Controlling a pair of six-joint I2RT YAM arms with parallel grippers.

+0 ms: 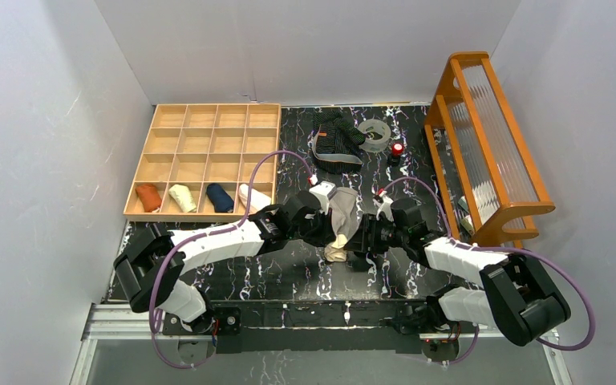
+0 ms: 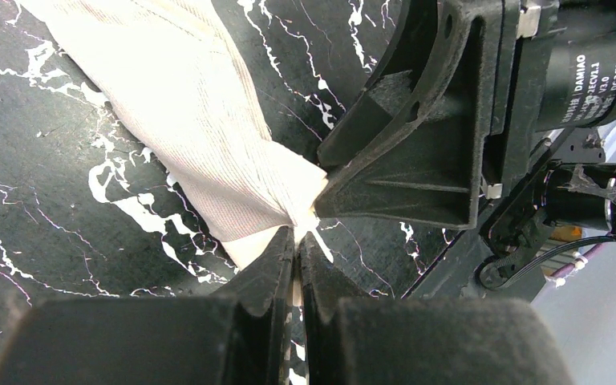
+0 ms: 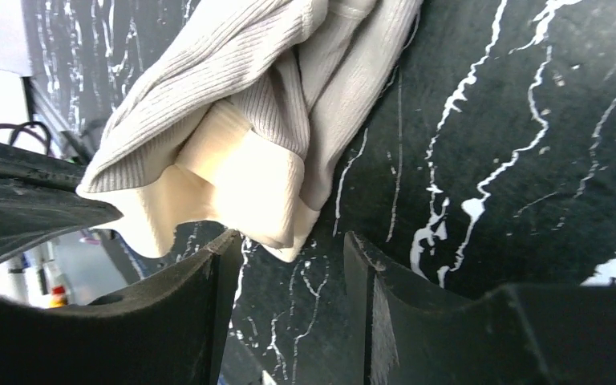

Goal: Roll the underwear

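"So where does the beige underwear (image 1: 342, 215) lie?"
"Mid-table (image 1: 289, 273), between both arms, with its long axis running far to near."
"And the grippers?"
"The left gripper (image 2: 297, 241) is pinching one corner. The right gripper (image 3: 291, 241) is spread, just beside the hem."

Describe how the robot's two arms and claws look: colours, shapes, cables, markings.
The left arm and right arm have white shells between bulky black joints, with purple cables looping alongside. The left claw and right claw are matte black, with wedge-shaped fingers. A black motor reads DAMIAO.
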